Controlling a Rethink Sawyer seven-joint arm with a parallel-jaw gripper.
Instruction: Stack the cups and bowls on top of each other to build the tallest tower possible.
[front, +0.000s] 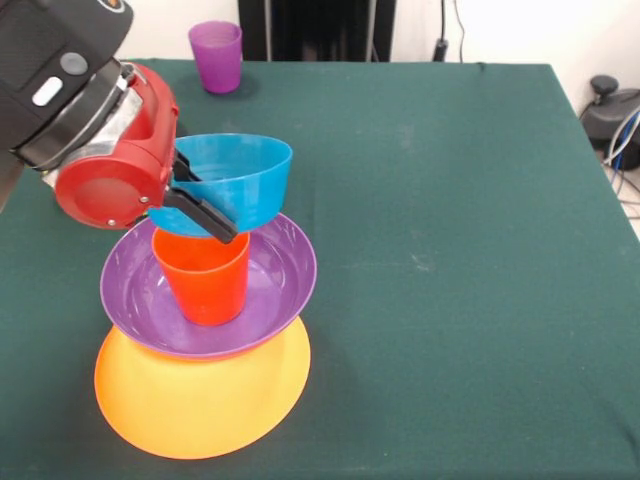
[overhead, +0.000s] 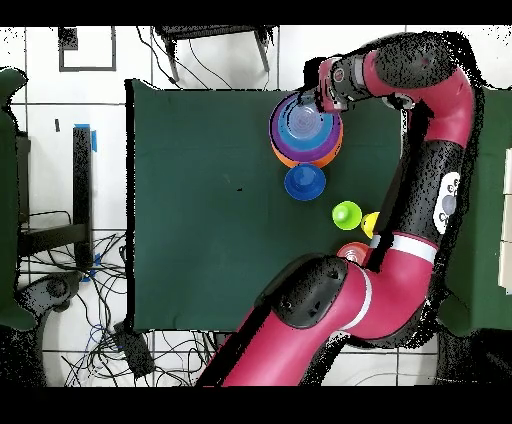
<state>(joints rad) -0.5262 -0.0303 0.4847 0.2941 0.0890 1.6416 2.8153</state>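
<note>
My gripper (front: 205, 212) is clamped on the rim of the light blue bowl (front: 240, 180), holding it just above the orange-red cup (front: 205, 275). That cup stands upright in the wide purple bowl (front: 275, 290), which sits on the big yellow-orange bowl (front: 200, 400). From that tower, the purple cup (front: 216, 55) is well off at the table's (front: 450, 250) far edge.

green table cloth (front: 450, 200); black cables (overhead: 100, 300) tangled on tiled floor (overhead: 40, 110).
</note>
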